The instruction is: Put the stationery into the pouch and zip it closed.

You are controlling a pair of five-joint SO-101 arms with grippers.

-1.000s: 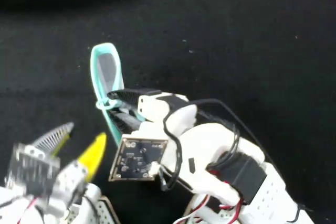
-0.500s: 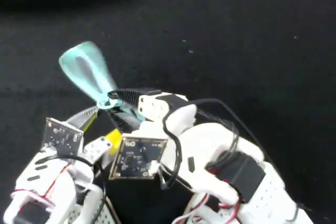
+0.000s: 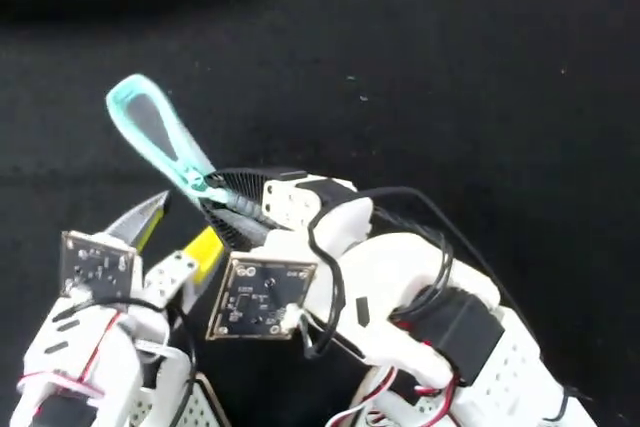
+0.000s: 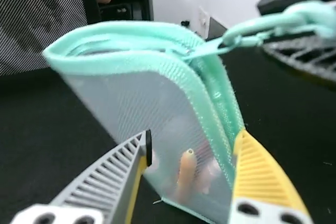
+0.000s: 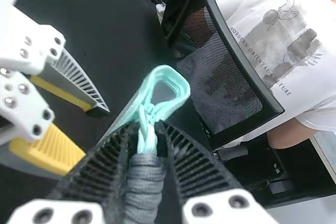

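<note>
The pouch (image 3: 150, 132) is grey mesh with mint trim and stands on edge on the black table, leaning away to the left. My right gripper (image 3: 222, 195), with black fingers, is shut on the grey braided cord (image 5: 147, 125) at the pouch's near end. My left gripper (image 3: 185, 219) is open, its grey finger (image 4: 113, 179) and yellow finger (image 4: 257, 177) either side of the pouch (image 4: 152, 98). Pale stationery (image 4: 185, 174) shows through the mesh low inside. The pouch's near lower part is hidden under the arms in the high view.
The black table (image 3: 450, 97) stretches wide to the right and back. Beyond its far edge stands a mesh-backed office chair (image 5: 220, 77) with a person seated behind it, touching nothing.
The pouch has swung from upright to leaning left. My left arm has come in from the lower left, and its fingers now straddle the pouch. The right arm has kept its hold.
</note>
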